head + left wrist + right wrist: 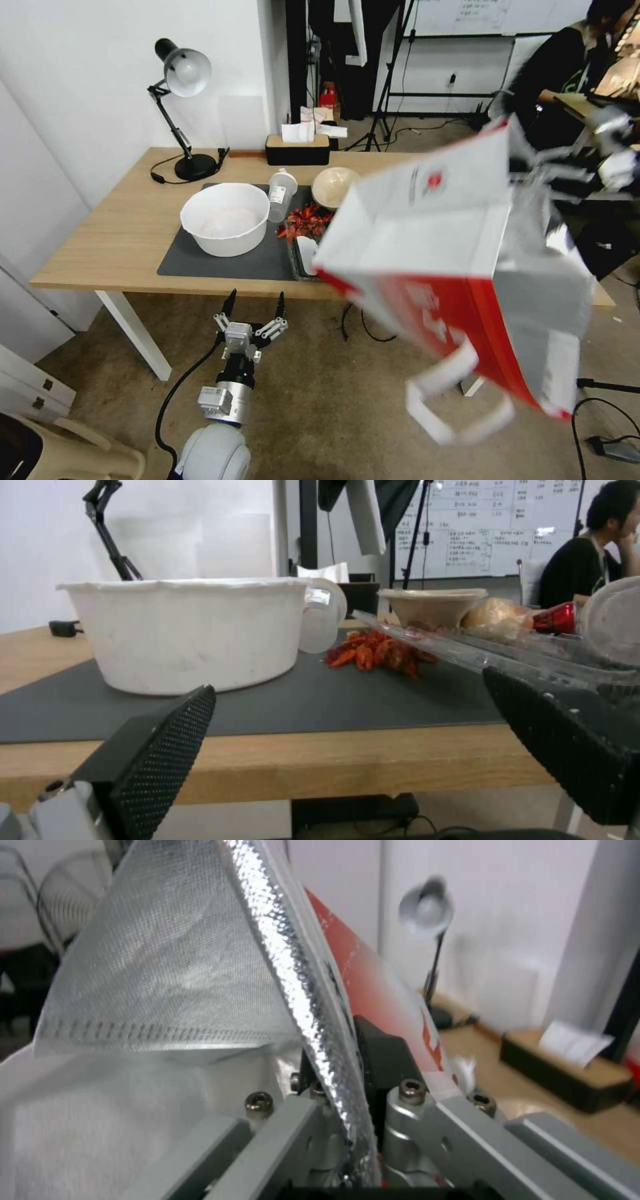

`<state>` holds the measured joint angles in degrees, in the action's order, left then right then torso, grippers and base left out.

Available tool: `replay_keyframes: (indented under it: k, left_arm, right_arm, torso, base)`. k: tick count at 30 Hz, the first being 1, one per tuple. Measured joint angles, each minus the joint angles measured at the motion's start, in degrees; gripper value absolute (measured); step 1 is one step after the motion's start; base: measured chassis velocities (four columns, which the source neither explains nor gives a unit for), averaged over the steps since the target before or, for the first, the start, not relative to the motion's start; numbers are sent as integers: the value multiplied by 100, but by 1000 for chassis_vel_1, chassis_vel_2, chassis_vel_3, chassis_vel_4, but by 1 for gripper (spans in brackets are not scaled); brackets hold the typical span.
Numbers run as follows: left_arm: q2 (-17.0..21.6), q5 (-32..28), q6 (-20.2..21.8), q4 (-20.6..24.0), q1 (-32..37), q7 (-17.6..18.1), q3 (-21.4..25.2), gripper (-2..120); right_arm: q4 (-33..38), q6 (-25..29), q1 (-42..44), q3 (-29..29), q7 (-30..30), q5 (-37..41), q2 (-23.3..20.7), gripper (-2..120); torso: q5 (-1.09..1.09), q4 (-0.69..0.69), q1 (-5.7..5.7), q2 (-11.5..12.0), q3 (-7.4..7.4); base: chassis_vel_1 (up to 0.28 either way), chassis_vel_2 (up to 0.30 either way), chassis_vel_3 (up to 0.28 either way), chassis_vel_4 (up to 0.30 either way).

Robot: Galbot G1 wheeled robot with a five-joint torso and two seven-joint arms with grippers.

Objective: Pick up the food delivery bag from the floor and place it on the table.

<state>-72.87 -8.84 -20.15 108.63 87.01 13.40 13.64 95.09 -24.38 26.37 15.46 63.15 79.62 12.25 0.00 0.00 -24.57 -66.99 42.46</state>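
Food delivery bag (467,267): white and red paper, silver foil lining (200,965), small round red logo. Held in the air, tilted, above the right end of the table (107,247) and the floor in front of it; a white strap handle (453,400) hangs loose below. Contents cannot be told.

Right gripper (347,1110): fingers closed on the bag's foil-lined wall, which passes between them.

Left gripper (255,308): low, just in front of the table's front edge, fingers spread wide with nothing between them.

Dark grey mat (220,263): lies on the tabletop and bears the containers below.

White bowl (225,218): large, upright, on the mat's left half; interior pale, contents unclear.

Clear plastic cup (281,195): just beside the bowl's right rim, leaning.

Beige bowl (333,187): behind the red food, partly hidden by the bag.

Red food pieces (305,223): loose heap on the mat between the white bowl and the bag.

Clear plastic tray (507,655): at the mat's right, holding a round bun-like item and something red; the bag hangs in front of it in the head view.

Black desk lamp (180,113): at the table's back left.

Tissue box (297,148): black, wood-topped, at the back edge.
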Motion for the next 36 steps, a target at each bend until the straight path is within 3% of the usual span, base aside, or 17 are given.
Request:
replay_keyframes:
  k: [8, 14, 19, 31, 36]
  left_arm:
    - [63, -25, -7, -5, -50, -3, -33, 100]
    - [98, -62, -8, -15, -121, -3, -102, 100]
    - [110, -69, -8, -10, -143, -2, -121, 100]
    - [-6, -54, -25, -142, -154, 1, -99, 100]
    - [-54, -38, -30, -191, -168, 3, -87, 100]
  right_arm:
    - [-277, -150, -1028, -203, -585, 926, -184, 0]
    - [-556, 185, -1218, -202, -1822, 1097, -489, 0]
    - [-626, 158, -1106, -115, -2481, 1111, -670, 0]
    - [-845, -872, -800, -9, -4422, 1220, -723, 0]
    - [-865, -1068, -659, 29, -4838, 1226, -580, 0]
  torso:
    - [0, 0, 2, 1, -2]
    - [0, -1, 3, 3, -2]
    - [0, -2, 3, 4, -3]
    - [1, -1, 3, 5, -3]
    - [0, 0, 3, 6, -3]
  base:
    - [0, 0, 0, 0]
    - [0, 0, 0, 0]
    - [0, 0, 0, 0]
    - [0, 0, 0, 0]
    - [0, 0, 0, 0]
